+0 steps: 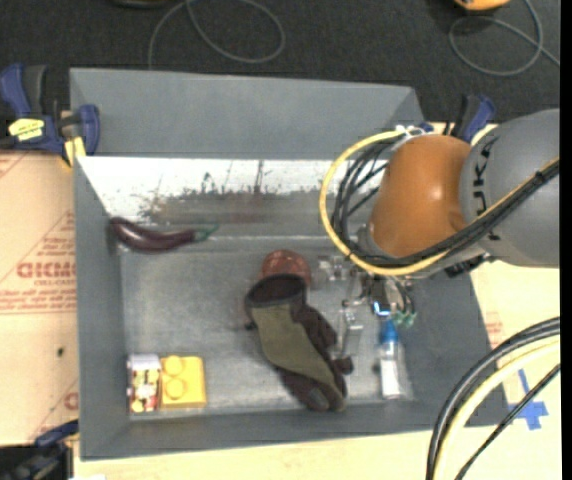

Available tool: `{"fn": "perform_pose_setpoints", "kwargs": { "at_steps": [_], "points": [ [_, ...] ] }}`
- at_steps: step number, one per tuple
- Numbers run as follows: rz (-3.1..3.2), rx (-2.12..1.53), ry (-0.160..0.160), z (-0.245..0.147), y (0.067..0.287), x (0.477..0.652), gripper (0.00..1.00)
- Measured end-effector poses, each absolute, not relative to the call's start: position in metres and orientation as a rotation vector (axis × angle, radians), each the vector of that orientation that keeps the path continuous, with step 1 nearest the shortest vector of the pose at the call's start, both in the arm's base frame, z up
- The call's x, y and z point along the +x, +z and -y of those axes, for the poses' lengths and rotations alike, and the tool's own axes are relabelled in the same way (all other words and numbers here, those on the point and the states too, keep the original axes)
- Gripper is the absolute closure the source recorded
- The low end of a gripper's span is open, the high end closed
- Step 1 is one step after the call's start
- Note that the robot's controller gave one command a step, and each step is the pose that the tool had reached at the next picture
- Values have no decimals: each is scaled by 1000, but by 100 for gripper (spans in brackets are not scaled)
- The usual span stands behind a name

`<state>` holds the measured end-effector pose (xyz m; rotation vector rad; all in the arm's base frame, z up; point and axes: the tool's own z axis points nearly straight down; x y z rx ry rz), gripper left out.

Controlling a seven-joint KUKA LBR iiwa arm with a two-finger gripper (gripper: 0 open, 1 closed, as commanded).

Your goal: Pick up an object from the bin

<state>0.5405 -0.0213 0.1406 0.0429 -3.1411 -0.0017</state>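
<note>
Pincer (352,313) stands low in the right part of the bin (96,318), at the right edge of an olive glove (296,353); whether it is open or closed cannot be told. A white-and-blue tube (390,363) lies just beside it, and a brown round item (284,264) touches the glove's top. An aubergine (156,235) lies at the back left and a yellow block (178,380) at the front left.

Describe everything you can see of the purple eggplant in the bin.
The eggplant is dark purple, glossy, long and curved, plastic by its look, with a green stem at its right end. It lies flat on the floor of the bin, at the rear left, along the foot of the back wall, touching no other thing.
</note>
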Motion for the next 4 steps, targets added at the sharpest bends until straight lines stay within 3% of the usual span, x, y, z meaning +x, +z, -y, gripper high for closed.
{"fn": "perform_pose_setpoints", "kwargs": {
  "at_steps": [1, 4],
  "points": [
    [3150, 43, 3, -4, 92, 548, 100],
    [3153, -17, 2, 1, 90, 553, 100]
  ]
}}
